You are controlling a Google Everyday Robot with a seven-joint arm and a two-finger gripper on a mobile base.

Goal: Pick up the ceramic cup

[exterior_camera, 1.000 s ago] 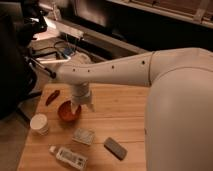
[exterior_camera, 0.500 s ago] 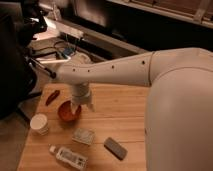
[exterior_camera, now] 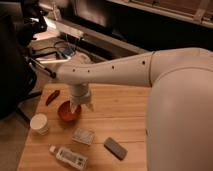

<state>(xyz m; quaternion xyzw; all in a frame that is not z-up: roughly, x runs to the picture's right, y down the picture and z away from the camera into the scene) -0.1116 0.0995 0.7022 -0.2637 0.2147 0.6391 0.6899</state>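
Note:
The ceramic cup [exterior_camera: 39, 123] is small and cream-white with a round rim. It stands upright near the left edge of the wooden table [exterior_camera: 125, 115]. An orange-red bowl [exterior_camera: 68, 112] sits just right of it. My gripper [exterior_camera: 80, 106] hangs from the white arm, pointing down over the bowl's right rim, about a bowl's width to the right of the cup. It is apart from the cup.
A clear bottle with a white cap [exterior_camera: 68, 157] lies at the front left. A small clear packet [exterior_camera: 83, 136] and a dark grey block [exterior_camera: 115, 148] lie in front of the bowl. A red chili [exterior_camera: 52, 97] lies at the back left. A dark chair [exterior_camera: 12, 75] stands to the left.

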